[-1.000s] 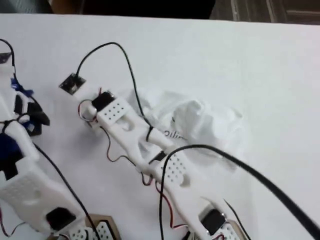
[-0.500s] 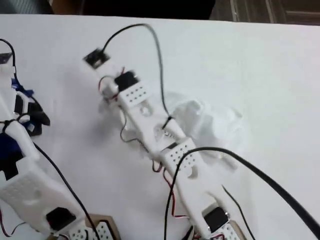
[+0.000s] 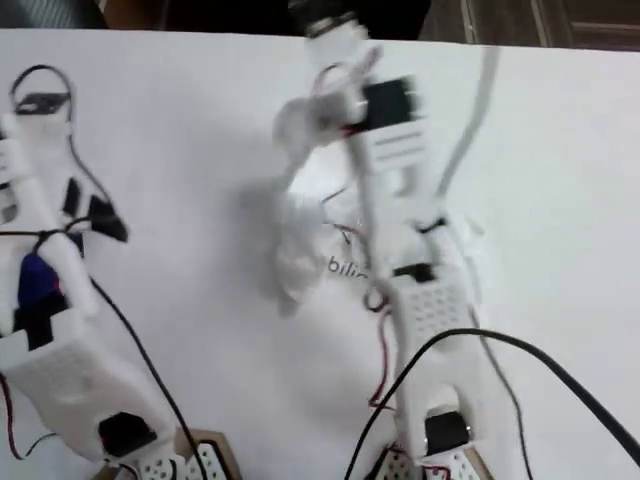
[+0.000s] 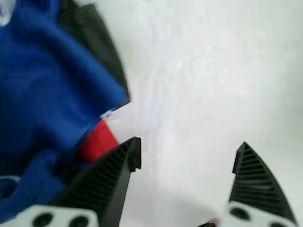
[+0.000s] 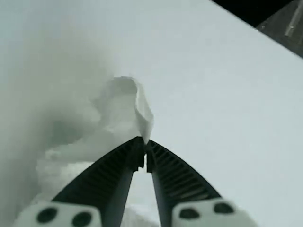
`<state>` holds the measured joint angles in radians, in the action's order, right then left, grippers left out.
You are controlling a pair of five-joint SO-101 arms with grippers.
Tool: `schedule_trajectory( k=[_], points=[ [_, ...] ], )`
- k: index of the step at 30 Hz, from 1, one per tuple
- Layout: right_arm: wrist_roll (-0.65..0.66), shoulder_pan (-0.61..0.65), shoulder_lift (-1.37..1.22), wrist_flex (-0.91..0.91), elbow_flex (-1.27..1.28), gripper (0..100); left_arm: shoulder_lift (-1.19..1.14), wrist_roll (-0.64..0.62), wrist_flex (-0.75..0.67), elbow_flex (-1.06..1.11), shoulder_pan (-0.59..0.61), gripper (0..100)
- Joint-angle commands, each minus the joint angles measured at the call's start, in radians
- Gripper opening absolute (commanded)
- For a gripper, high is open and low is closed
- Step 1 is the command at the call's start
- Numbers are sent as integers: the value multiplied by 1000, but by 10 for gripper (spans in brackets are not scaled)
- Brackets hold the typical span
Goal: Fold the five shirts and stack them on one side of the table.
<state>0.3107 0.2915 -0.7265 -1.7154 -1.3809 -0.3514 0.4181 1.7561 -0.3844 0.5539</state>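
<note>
- Table: white surface, with both arms reaching across it
- White shirt: crumpled near table centre, one edge drawn up toward the far side by the right gripper
- Blue shirt: bunched at the left side, over red cloth, just beside the left gripper
- Right gripper: jaws closed, pinching a fold of the white shirt
- Left gripper: jaws wide apart, holding nothing, above bare table
</note>
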Motion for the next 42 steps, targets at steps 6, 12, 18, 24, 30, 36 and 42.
schedule_trajectory(
  k=[6,12,18,24,30,36,42],
  points=[
    [206,-234,573,-4,388,20,64,2,-58,-4,-330,328],
    [322,-384,812,4,736,20,63,0,-58,-2,-529,328],
    [384,-473,917,85,984,20,63,0,-69,145,-747,331],
    [390,-506,926,182,1109,20,66,8,-216,367,-878,331],
    [397,-507,935,194,1157,20,66,8,-460,570,-884,330],
    [397,-498,928,194,1158,20,71,2,-560,625,-890,328],
    [397,-496,928,216,1162,20,107,0,-479,539,-901,328]
  ],
)
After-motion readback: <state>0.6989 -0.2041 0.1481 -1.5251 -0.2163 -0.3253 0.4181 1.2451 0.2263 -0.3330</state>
